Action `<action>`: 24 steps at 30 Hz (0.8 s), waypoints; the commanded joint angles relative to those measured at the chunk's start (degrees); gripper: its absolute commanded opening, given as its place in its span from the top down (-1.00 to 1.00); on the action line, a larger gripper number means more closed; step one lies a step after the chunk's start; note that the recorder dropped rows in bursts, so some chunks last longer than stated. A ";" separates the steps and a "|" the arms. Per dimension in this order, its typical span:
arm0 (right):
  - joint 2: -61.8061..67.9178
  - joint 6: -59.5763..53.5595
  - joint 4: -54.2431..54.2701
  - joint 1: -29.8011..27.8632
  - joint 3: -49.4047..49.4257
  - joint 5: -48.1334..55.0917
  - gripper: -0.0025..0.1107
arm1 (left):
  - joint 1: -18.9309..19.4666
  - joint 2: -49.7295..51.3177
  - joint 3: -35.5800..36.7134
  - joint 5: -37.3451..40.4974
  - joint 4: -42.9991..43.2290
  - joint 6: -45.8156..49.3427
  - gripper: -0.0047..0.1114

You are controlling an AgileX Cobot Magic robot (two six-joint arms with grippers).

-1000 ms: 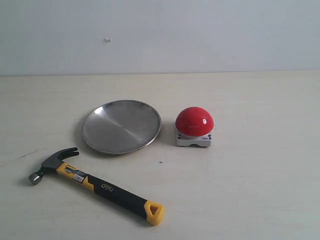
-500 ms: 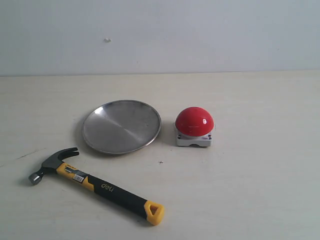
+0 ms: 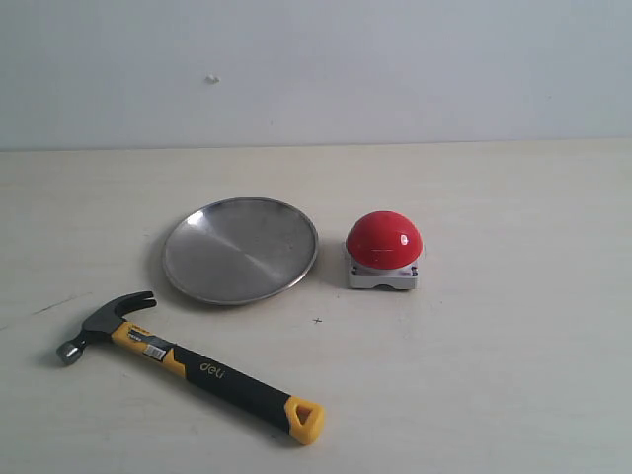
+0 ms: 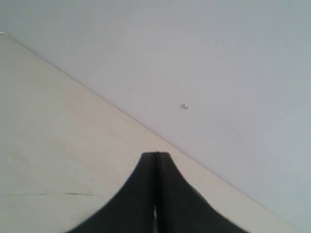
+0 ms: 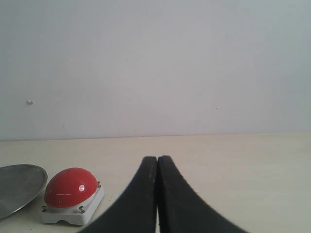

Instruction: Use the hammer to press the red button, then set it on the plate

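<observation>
Now the hammer [image 3: 188, 365] lies flat on the tabletop [image 3: 494, 375], in front of the plate [image 3: 240, 249], with the button [image 3: 384, 240] just beside it. Both the left fingers [image 4: 141, 194] and right fingers [image 5: 138, 199] are pressed together, holding nothing. Picking up well likely means spreading the left fingers wide and clamping the black handle [image 3: 232, 380] crosswise, mid-length.

Neither the hammer [image 3: 197, 371] nor anything else has moved since before.

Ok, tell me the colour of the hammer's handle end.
Yellow, beyond the black grip of the hammer; it shows best in the exterior view.
</observation>
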 commanded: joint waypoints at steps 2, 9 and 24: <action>-0.39 -0.35 -0.03 -0.30 0.26 -0.30 0.96 | 0.16 -0.35 0.12 0.33 0.13 -1.57 0.92; -0.39 -0.35 -0.03 -0.30 0.26 -0.30 0.96 | 0.16 -0.35 0.12 2.18 0.22 -1.57 0.92; -0.39 -0.35 -0.03 -0.30 0.26 -0.30 0.96 | 0.16 -0.35 0.12 1.92 0.22 -1.30 0.92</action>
